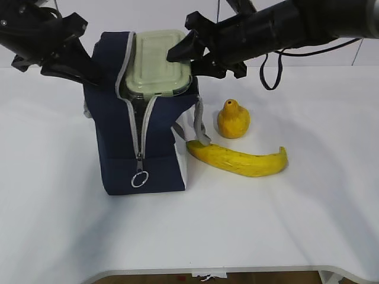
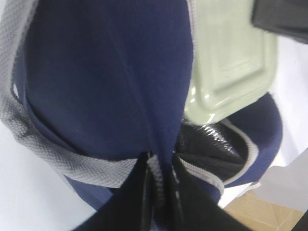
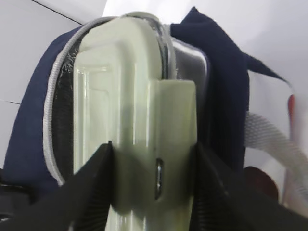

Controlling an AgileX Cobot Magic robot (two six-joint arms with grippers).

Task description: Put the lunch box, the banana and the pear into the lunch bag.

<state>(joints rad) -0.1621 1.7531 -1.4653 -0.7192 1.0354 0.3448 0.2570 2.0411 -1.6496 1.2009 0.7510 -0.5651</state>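
Right gripper (image 1: 188, 54) clamps the lunch box (image 1: 155, 62) by its clip end; box sits tilted in the lunch bag (image 1: 127, 148) mouth, long axis pointing down into the bag. Left gripper (image 2: 159, 183) is pinched shut on the bag's rim fabric, opposite side. Banana (image 1: 240, 160) and pear (image 1: 233, 120) lie right of the bag, nearer the right arm.

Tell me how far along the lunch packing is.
Nothing is fully packed yet. The right hand grips the lunch box, which sits partway into the open top of the lunch bag, while the left hand pinches the bag's edge. The pear and banana wait on the table.
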